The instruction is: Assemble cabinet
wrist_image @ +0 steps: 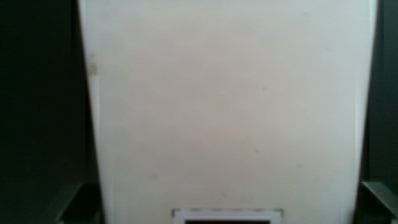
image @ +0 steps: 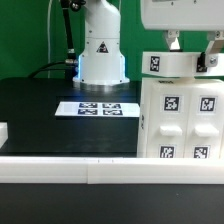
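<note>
The cabinet, a large white box with square tags on its front panels, stands at the exterior view's right on the black table. A white top piece with two tags sits just over it. My gripper comes down from above, with a finger on each side of this piece. In the wrist view the piece's plain white face fills the frame. My dark fingertips hug its two side edges, so the gripper is shut on it. Whether the piece rests on the box is unclear.
The marker board lies flat mid-table in front of the arm's white base. A white rail runs along the table's front edge. A small white part shows at the exterior view's left edge.
</note>
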`<action>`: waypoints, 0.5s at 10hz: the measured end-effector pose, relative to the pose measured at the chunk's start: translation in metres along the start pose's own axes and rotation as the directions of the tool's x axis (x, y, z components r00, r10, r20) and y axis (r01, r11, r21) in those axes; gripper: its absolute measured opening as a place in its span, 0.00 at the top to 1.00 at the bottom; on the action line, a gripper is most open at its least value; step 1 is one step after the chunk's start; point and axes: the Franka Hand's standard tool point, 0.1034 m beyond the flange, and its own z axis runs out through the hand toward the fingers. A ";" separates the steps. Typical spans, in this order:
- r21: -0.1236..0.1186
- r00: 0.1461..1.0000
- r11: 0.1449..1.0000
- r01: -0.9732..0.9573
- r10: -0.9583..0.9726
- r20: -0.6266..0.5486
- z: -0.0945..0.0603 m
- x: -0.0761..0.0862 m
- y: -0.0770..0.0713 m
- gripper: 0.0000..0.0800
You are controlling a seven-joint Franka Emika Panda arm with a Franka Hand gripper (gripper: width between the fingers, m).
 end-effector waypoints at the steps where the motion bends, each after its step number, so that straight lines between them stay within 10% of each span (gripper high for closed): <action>1: 0.000 0.990 0.990 -0.142 0.142 0.000 0.000 -0.001 0.000 0.30; 5: -0.010 0.842 0.843 -0.539 0.539 0.030 -0.001 -0.003 -0.001 0.30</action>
